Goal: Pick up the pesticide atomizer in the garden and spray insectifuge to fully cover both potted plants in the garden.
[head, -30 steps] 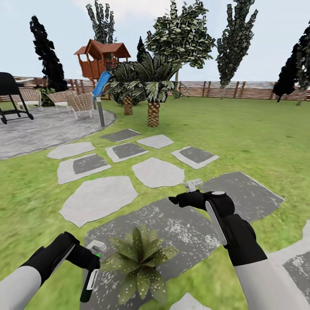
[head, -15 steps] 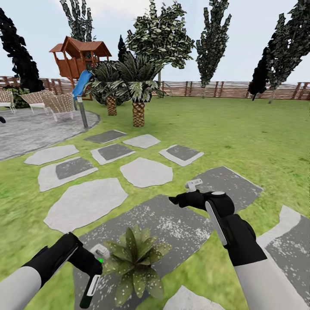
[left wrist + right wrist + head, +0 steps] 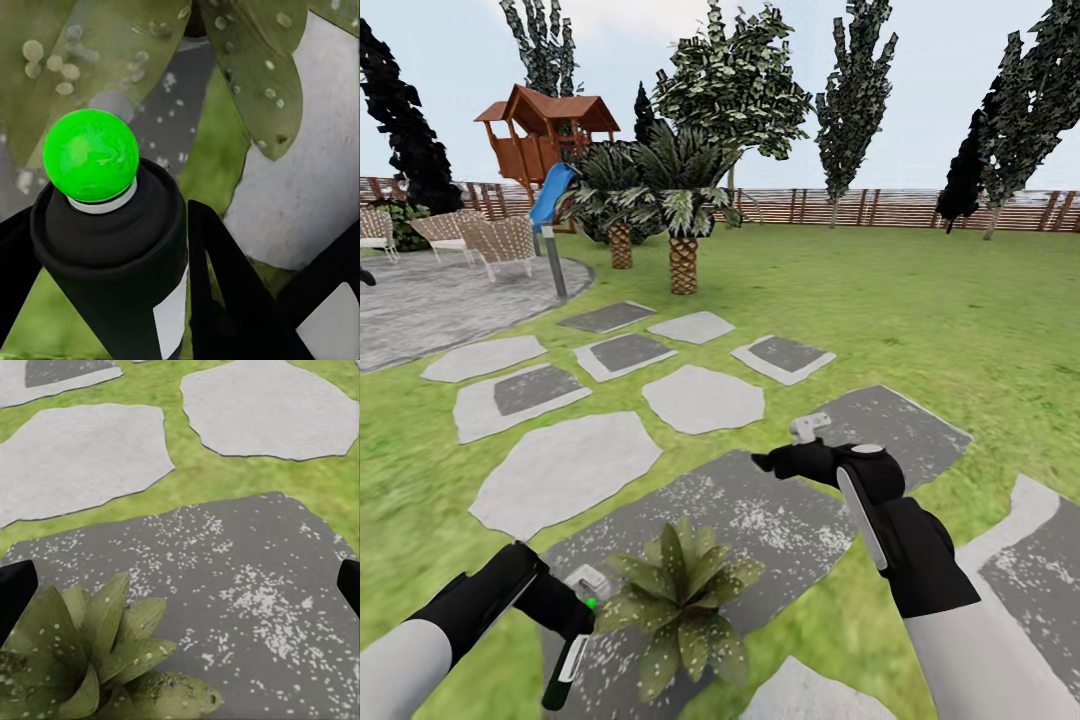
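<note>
My left gripper is shut on the pesticide atomizer, a slim dark bottle with a white label that hangs down from the fingers. In the left wrist view the atomizer has a bright green round tip and sits between black fingers. The tip points at a potted plant with pale-speckled pointed leaves, right beside the gripper; its leaves are very close. My right gripper hovers open above and beyond the plant, over a dark speckled paving slab.
Grey stepping stones lie in the lawn ahead. Two palms, a grey bollard lamp, wicker chairs on a paved patio, a wooden playhouse and the slat fence stand farther off.
The head view has swung to the right since a second ago, then barely shifted. Both arms keep their places in it, and the atomizer stays in my left gripper beside the plant.
</note>
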{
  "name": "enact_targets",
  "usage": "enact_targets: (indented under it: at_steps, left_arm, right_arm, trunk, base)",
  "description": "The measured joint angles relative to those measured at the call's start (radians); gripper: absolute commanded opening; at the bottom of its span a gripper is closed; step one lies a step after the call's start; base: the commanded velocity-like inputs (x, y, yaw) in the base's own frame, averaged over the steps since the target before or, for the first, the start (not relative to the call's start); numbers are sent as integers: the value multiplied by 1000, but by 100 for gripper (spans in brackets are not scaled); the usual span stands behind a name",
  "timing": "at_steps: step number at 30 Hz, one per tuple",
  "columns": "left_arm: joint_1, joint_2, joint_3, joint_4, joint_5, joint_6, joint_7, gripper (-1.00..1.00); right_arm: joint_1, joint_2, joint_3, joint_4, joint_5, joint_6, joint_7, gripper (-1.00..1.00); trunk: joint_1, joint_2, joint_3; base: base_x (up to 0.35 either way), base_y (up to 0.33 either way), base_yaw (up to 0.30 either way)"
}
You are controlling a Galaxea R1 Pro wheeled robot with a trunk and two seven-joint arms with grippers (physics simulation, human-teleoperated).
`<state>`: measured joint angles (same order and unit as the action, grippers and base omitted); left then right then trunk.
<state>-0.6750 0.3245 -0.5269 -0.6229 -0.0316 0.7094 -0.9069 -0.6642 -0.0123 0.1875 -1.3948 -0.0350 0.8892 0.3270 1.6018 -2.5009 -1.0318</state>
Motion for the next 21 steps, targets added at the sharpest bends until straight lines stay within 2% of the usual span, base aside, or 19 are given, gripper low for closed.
enact_targets:
  at_steps: [4,6,10,17,21]
  left_arm:
    - [0,-1,2,0,1,1,6,-100]
    - [0,1,6,1,0,0,16,-100]
    - [0,4,40,2,1,-1,43,-100]
    - [0,2,41,0,1,1,44,-100]
    - [0,6,36,-37,-1,-1,43,-100]
  right_arm:
    - [0,0,1,-1,3,5,-2,100]
    - [0,0,1,-1,3,6,-2,100]
    - [0,0,1,-1,3,7,-2,100]
    - [0,0,1,-1,3,7,-2,100]
    - [0,0,1,-1,3,7,-2,100]
  trunk:
    - [0,0,0]
    - [0,0,0]
    - [0,0,0]
    - [0,0,0]
    - [0,0,0]
  base:
    - [-52,304,-106]
    - [37,321,-272]
    - [112,328,-288]
    - [156,314,-291]
    - [67,52,-288]
